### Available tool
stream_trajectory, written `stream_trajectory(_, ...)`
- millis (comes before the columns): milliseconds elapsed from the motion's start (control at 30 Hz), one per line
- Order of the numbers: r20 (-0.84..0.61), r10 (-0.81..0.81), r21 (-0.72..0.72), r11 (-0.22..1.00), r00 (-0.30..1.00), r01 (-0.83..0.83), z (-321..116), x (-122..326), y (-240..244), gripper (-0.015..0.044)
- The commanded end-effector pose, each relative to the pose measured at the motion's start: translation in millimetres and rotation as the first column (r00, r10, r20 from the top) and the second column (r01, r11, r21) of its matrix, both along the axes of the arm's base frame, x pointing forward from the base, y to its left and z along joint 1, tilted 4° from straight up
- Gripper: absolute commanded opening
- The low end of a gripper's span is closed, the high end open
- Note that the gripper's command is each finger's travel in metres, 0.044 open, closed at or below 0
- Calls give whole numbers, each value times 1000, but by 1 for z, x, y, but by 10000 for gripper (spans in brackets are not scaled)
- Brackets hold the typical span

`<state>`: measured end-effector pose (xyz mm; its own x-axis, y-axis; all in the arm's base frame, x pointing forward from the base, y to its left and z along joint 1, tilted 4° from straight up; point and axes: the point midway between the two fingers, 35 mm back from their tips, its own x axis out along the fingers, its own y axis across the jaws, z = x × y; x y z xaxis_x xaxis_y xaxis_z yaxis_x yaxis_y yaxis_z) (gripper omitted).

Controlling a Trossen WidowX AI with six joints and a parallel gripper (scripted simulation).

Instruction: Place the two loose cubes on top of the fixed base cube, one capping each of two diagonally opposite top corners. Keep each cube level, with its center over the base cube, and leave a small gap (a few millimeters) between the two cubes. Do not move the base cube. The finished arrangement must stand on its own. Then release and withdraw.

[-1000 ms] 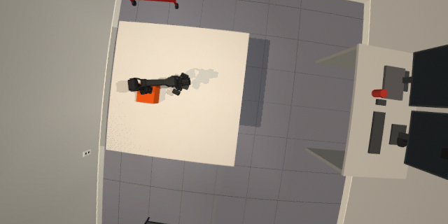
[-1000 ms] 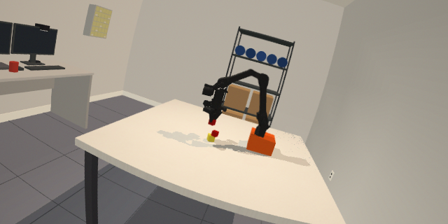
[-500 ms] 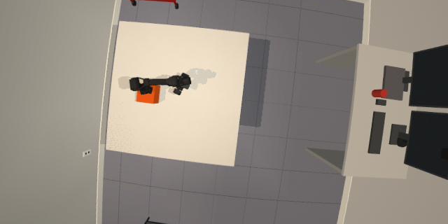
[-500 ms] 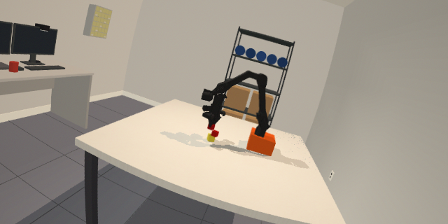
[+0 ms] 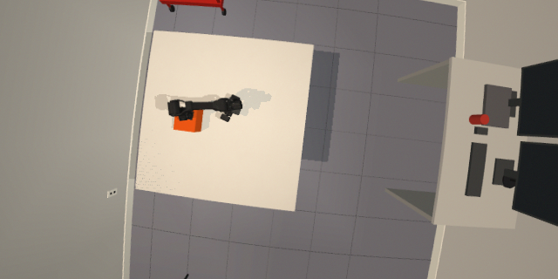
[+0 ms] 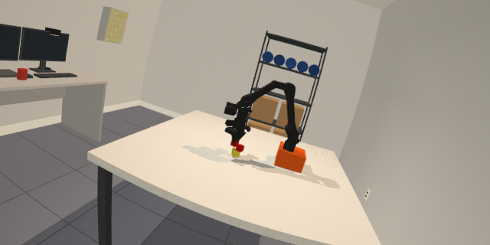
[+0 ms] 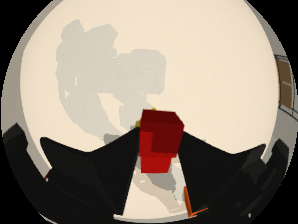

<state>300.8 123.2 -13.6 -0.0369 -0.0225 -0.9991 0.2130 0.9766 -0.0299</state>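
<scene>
The yellow base cube (image 6: 235, 153) stands on the table; in the wrist view only slivers of it (image 7: 138, 123) show behind the red cubes. One red cube (image 6: 240, 148) (image 7: 156, 165) sits on its top, toward the side of the orange block. My gripper (image 6: 234, 141) (image 7: 158, 132) points down, shut on the other red cube (image 6: 234, 143) (image 7: 167, 125). The held cube is just above the base cube's top, on the side away from the orange block. Whether it touches the base or the placed cube cannot be told. In the overhead view the arm hides all the cubes.
The orange block (image 5: 187, 124) (image 6: 289, 159) stands on the table (image 5: 244, 161) (image 6: 199, 161) at the arm's base, to the right of the cubes in the exterior view. The arm's shadow lies on the table around the cubes.
</scene>
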Motion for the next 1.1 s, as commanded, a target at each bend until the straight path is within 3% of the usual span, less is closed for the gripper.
stream_trajectory(0,-3,-19,12,1000,1000,19,-7,0,0,105)
stream_trajectory(833,-6,-23,15,1000,1000,23,-12,0,0,105)
stream_trajectory(967,-6,-23,15,1000,1000,23,-12,0,0,205)
stream_trajectory(1067,-6,-23,15,1000,1000,23,-12,0,0,205)
